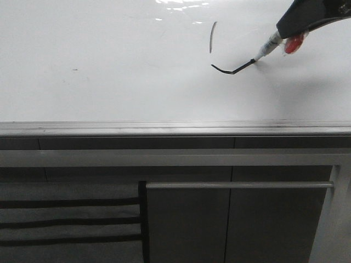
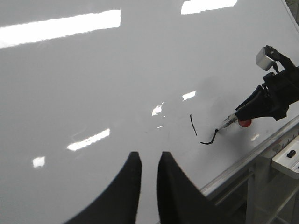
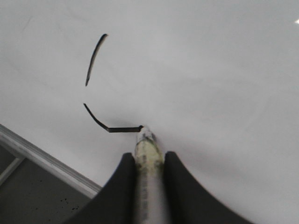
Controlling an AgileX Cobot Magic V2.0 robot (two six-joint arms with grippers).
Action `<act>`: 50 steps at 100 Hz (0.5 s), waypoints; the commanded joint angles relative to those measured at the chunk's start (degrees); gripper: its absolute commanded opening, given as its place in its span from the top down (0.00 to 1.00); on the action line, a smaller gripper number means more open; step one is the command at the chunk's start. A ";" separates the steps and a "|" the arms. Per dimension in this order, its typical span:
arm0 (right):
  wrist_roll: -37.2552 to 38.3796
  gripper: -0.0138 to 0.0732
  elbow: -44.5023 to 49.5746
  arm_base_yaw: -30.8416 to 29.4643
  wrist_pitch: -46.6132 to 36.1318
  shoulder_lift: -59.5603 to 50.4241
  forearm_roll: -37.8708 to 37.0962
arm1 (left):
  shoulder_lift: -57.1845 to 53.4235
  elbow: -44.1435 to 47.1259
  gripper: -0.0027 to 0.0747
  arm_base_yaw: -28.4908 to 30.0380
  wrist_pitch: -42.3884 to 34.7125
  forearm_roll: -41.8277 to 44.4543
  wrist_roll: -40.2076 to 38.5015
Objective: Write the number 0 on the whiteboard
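The right black pincer (image 3: 148, 161) is clenched on a slim white marker pen (image 3: 148, 186), tip touching the large glossy white whiteboard (image 1: 109, 66). The thin black number 0 (image 1: 219, 52) seems under half drawn: left stroke and bottom done, right side and top remaining. The arm reaches in tilted from the right; the left pincer (image 2: 148, 161) hovers nearly closed, grasping nothing.

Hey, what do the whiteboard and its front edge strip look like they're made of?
The whiteboard looks like glossy coated white panel; ceiling lights mirror sharply off it. Its edge strip looks like brushed grey metal, probably aluminium, judging by its dull sheen.
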 commanded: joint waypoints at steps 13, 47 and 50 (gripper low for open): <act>-0.37 0.90 -5.30 -2.50 -15.69 -0.21 -0.50 | 0.78 -1.04 0.88 -0.30 -2.50 2.93 -0.76; -0.37 0.90 -10.79 -2.16 -14.71 2.07 -0.25 | 0.78 -1.04 0.88 -0.30 -2.50 2.93 -0.76; -0.37 0.90 -11.40 -2.02 -14.24 2.35 -0.12 | 0.78 -1.04 0.88 -0.30 -2.50 2.93 -0.76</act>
